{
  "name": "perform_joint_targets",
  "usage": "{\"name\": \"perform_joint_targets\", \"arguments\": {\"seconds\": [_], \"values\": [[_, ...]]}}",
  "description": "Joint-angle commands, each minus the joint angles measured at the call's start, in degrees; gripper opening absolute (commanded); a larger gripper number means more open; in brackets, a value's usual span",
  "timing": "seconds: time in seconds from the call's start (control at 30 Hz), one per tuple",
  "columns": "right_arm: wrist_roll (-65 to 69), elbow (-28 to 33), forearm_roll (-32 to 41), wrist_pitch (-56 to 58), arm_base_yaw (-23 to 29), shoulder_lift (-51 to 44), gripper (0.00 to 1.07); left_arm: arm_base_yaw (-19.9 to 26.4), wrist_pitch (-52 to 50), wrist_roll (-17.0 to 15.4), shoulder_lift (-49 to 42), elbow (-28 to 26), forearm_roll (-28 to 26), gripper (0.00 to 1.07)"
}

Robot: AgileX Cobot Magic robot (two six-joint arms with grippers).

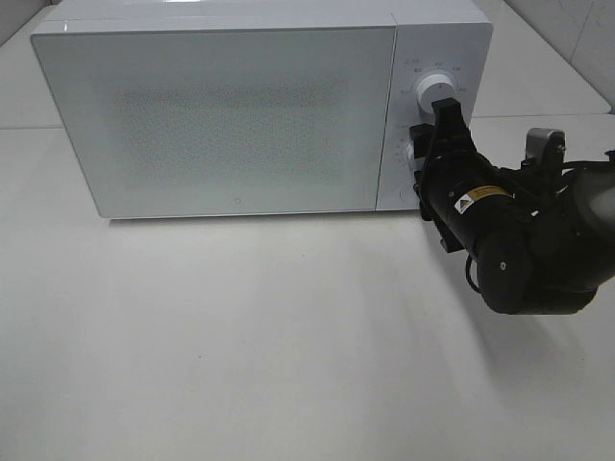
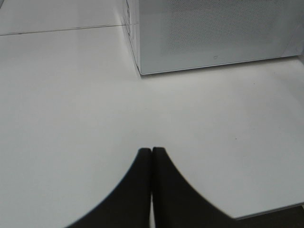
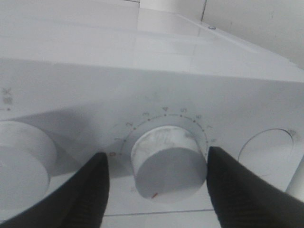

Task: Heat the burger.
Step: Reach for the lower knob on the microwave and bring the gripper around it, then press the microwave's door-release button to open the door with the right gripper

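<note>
Your left end effector point(image 2: 152, 151) is fully closed and empty, over the table point(image 1: 288, 336) in front of the microwave point(image 1: 231, 115). The microwave's door is shut. The burger shows in no view, so confirm it is inside. On the microwave's right panel, your right end effector point(image 3: 158, 154) stands wide astride the lower knob point(image 3: 168, 159). One finger is clear of the knob, so an off-centre closure may slip and missets the time.

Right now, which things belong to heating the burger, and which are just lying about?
Job: microwave, its numbered dial, right gripper open around that dial.
Idle: upper knob, left gripper shut over the table.
The burger is not in view.
</note>
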Motion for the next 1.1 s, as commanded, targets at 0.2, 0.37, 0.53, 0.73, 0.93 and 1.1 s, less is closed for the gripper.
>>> {"name": "perform_joint_targets", "arguments": {"seconds": [0.2, 0.37, 0.53, 0.73, 0.93, 1.1], "values": [[-3.72, 5.39, -4.47, -3.27, -0.23, -2.12, 0.60, 0.11, -0.74, 0.00, -1.09, 0.17, -0.11, 0.00], [-13.41, 7.51, -11.23, -3.15, -0.23, -5.16, 0.60, 0.11, -0.74, 0.00, -1.09, 0.17, -0.11, 0.00], [-26.13, 8.77, -17.65, -0.17, -0.34, -9.51, 0.60, 0.11, -0.74, 0.00, -1.09, 0.17, -0.11, 0.00], [-40.57, 8.77, -23.95, 12.20, -0.34, -16.04, 0.60, 0.11, -0.74, 0.00, -1.09, 0.17, -0.11, 0.00], [-50.48, 8.77, -26.01, 23.26, -0.34, -20.91, 0.60, 0.11, -0.74, 0.00, -1.09, 0.17, -0.11, 0.00], [-57.70, 8.08, -26.07, 33.40, -0.34, -24.18, 0.60, 0.11, -0.74, 0.00, -1.09, 0.17, -0.11, 0.00]]}}
